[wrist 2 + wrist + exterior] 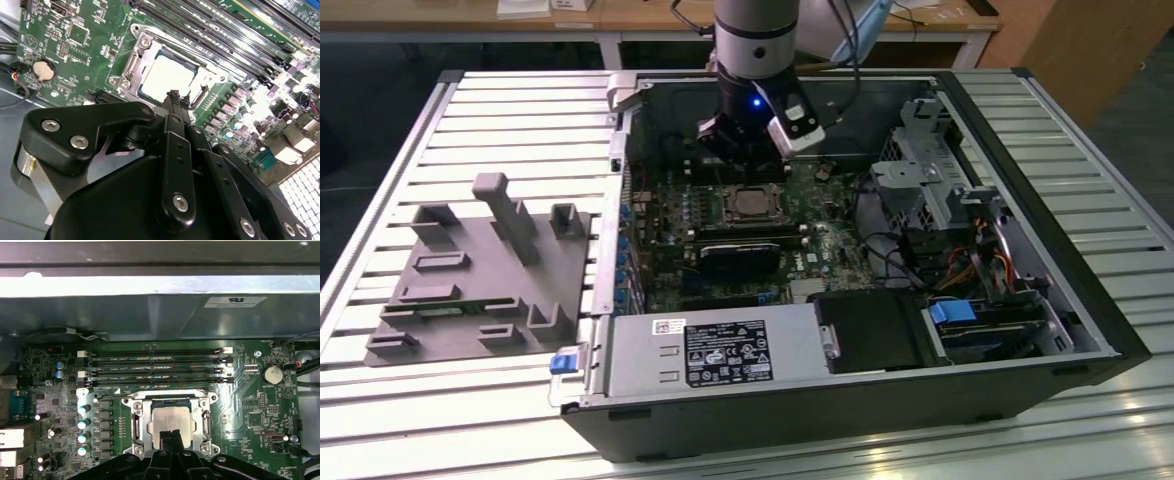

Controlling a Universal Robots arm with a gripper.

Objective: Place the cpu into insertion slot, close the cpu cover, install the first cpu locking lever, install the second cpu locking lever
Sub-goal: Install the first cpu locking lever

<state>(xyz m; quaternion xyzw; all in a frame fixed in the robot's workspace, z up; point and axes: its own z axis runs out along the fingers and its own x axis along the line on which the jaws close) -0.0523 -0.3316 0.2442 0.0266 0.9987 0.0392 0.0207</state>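
Note:
The cpu (750,205) (167,77) (172,420), a small square chip with a silver-grey top, lies flat in the insertion slot (722,206) on the green motherboard. The cpu cover (131,70) (137,422), a silvery frame plate, lies down around the chip, whose top shows through its window. My gripper (743,172) (174,95) (170,436) hangs just above the socket's edge with its black fingers (175,440) pressed together, shut with nothing seen between them. A thin metal lever (199,97) runs along the socket's side by the fingertips.
Long black memory slots (155,367) run beside the socket. A black heatsink block (736,258), the grey power supply (714,350), drive cages and cables (947,230) crowd the case. A grey fixture (480,280) stands on the slatted table at the exterior view's left.

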